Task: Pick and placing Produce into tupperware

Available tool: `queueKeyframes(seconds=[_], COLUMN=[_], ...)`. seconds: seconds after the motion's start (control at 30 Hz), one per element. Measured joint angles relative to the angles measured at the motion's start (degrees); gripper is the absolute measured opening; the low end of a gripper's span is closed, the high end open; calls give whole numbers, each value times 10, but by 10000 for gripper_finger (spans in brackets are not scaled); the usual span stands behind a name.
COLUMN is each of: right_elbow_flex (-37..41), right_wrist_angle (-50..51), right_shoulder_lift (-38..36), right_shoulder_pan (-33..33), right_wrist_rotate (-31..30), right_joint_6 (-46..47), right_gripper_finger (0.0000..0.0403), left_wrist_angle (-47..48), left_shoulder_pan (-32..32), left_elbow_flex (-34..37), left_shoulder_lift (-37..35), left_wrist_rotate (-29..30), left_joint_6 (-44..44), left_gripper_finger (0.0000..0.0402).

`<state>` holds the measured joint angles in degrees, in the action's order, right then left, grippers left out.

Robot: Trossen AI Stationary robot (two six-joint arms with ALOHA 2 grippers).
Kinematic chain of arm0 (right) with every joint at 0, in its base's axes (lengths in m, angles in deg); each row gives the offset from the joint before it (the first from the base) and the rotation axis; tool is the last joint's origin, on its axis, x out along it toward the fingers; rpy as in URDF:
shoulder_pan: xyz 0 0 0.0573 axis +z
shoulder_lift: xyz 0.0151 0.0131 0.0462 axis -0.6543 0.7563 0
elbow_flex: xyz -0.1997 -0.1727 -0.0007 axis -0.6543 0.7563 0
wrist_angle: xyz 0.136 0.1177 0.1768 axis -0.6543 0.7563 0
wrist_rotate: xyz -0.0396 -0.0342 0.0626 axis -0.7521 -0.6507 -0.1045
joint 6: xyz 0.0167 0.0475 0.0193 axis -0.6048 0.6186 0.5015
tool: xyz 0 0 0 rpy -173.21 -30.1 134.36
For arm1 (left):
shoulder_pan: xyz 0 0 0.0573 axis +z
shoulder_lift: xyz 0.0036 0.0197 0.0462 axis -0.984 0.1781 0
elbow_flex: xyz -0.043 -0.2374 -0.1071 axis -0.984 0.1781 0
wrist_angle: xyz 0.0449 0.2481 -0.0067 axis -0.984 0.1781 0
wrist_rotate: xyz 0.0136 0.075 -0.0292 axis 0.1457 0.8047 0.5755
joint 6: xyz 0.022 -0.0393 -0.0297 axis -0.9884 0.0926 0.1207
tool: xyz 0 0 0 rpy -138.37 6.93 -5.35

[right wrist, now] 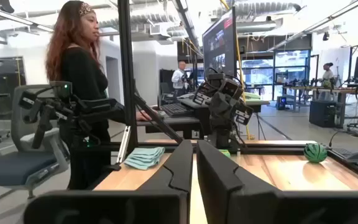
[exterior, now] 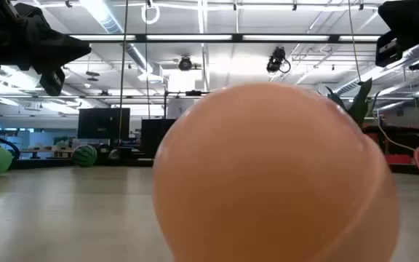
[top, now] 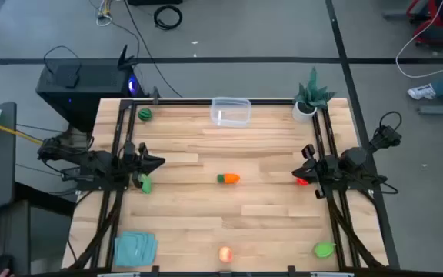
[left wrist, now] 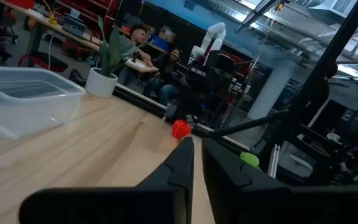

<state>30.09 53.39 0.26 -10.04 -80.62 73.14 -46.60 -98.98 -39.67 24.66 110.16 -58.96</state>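
The clear tupperware (top: 230, 111) stands empty at the table's far edge, also in the left wrist view (left wrist: 23, 99). The produce lies scattered on the wood. An orange carrot (top: 228, 178) is at the centre. A peach piece (top: 225, 253) sits at the near edge and fills the low view (exterior: 268, 175). There are green pieces (top: 145, 183) (top: 324, 249), a red piece (top: 302, 180) and a striped green ball (top: 144, 114). My left gripper (top: 158, 161) hovers shut at the table's left, beside a green piece. My right gripper (top: 300, 171) hovers shut at the right, over the red piece.
A potted spiky plant (top: 310, 96) stands at the far right corner. A teal folded cloth (top: 135, 248) lies at the near left corner. Black frame rails run along both table sides. A person (right wrist: 82, 74) stands beyond the table's left side.
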Motion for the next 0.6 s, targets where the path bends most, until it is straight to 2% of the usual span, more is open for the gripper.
queueKeyframes(seconds=[0.3, 0.6], right_elbow_flex=[0, 0], right_wrist_angle=[0, 0], right_shoulder_lift=[0, 0], right_shoulder_pan=[0, 0], right_wrist_rotate=[0, 0], right_joint_6=[0, 0], right_gripper_finger=[29, 29], left_wrist_angle=[0, 0], left_shoulder_pan=[0, 0], left_elbow_flex=[0, 0], left_shoulder_lift=[0, 0], left_wrist_rotate=[0, 0], left_joint_6=[0, 0], left_gripper_finger=[28, 38])
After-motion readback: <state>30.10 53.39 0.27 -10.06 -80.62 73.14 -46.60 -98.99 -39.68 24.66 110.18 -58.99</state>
